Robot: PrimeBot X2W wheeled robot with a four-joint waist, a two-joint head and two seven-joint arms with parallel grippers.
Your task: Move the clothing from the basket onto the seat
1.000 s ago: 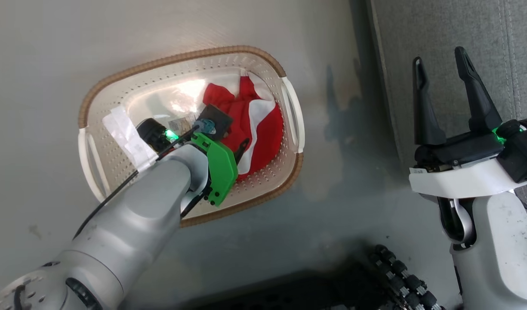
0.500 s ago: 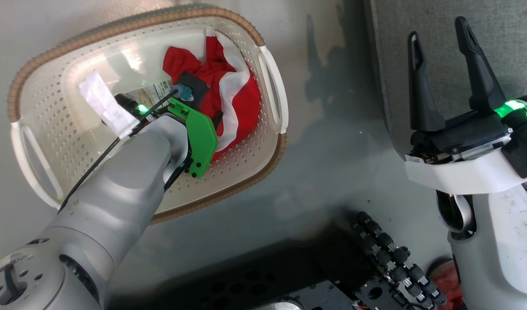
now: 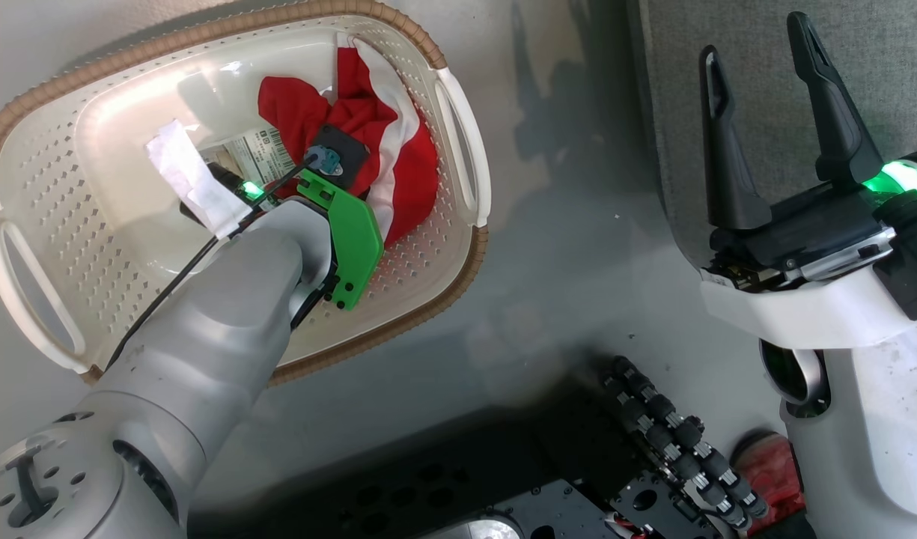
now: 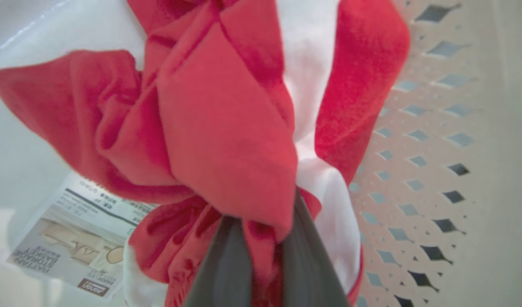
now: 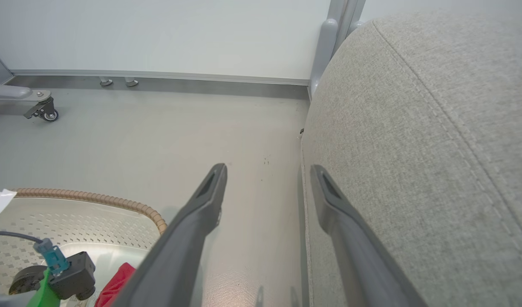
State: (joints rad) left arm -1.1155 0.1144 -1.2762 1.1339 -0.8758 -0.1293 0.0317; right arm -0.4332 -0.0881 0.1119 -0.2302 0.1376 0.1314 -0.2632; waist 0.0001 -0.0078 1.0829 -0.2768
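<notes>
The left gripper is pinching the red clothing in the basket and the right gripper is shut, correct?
No, the right gripper is open, fingers apart, as the head view shows. The left gripper does pinch the clothing in the basket.

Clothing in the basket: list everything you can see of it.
The clothing is soft red fabric with a broad white panel, crumpled into folds that gather toward the left gripper, whose two dark fingers pinch a bunch of it. It sits inside the basket, at the end nearest the seat, against the perforated wall and partly over the paper label.
</notes>
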